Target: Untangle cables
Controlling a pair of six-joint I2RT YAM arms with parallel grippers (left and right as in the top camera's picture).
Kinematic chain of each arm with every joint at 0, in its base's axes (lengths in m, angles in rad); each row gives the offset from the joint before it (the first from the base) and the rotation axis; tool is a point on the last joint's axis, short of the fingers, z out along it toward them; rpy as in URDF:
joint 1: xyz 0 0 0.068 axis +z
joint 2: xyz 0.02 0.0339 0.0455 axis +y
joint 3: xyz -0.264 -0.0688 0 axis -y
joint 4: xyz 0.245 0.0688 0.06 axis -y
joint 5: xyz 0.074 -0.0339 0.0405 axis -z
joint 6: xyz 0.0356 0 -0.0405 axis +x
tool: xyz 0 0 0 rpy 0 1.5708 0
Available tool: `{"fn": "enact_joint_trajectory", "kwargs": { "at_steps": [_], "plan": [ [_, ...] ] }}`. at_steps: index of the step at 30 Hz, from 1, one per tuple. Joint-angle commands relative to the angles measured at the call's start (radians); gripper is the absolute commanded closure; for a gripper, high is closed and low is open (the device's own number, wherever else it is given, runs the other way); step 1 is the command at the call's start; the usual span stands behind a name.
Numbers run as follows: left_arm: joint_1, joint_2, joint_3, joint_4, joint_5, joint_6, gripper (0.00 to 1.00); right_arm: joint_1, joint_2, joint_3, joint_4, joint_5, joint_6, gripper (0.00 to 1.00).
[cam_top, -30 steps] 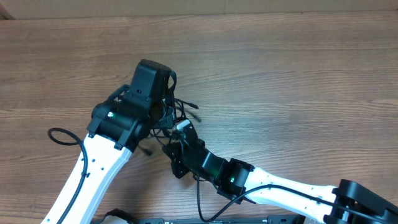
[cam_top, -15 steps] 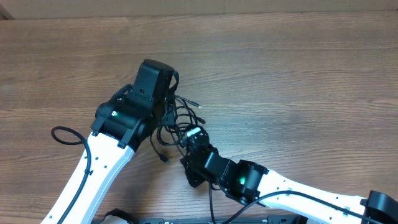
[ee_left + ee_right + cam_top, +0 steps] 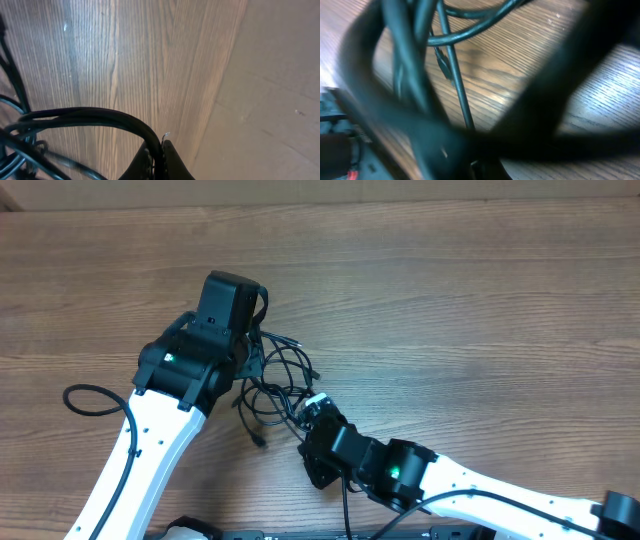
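The cables [image 3: 280,376] hang as a loose black tangle above the table [image 3: 480,300]. They touch the left gripper [image 3: 159,149] and spread from it toward the robot's right and the near edge. The left gripper's jaws are pressed together, pinching one cord that arcs down into their tips. The right gripper [image 3: 313,404] sits across the tangle from the left gripper, nearer the robot, its jaws closed on a cord. Its wrist view is blurred, with dark loops right against the lens. One plug end [image 3: 261,442] trails loose, nearer the robot than the left gripper.
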Motion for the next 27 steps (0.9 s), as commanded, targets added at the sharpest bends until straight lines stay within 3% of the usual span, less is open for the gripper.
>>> {"fn": "enact_joint_trajectory", "kwargs": {
  "at_steps": [1, 6, 10, 15, 18, 27],
  "plan": [
    [0.028, 0.027, 0.04, 0.016, -0.055, 0.042, 0.95, 0.022, -0.094, -0.029, 0.058, -0.072, -0.005, 0.96],
    [0.029, 0.107, 0.04, -0.001, 0.109, 0.097, 0.96, 0.022, -0.182, -0.029, 0.286, -0.072, -0.015, 0.96],
    [0.029, 0.167, 0.04, 0.002, 0.21, 0.163, 0.96, 0.022, -0.208, -0.029, 0.364, -0.025, -0.015, 0.96],
    [0.029, 0.187, 0.04, 0.022, 0.246, 0.214, 0.96, 0.022, -0.207, -0.029, 0.328, 0.033, -0.015, 0.83],
    [0.03, 0.186, 0.04, 0.045, 0.246, 0.236, 0.96, 0.022, -0.207, -0.029, 0.282, 0.031, -0.01, 0.6],
    [0.03, 0.186, 0.04, 0.071, 0.246, 0.235, 0.96, 0.022, -0.206, -0.029, 0.056, -0.009, 0.096, 0.57]
  ]
}}
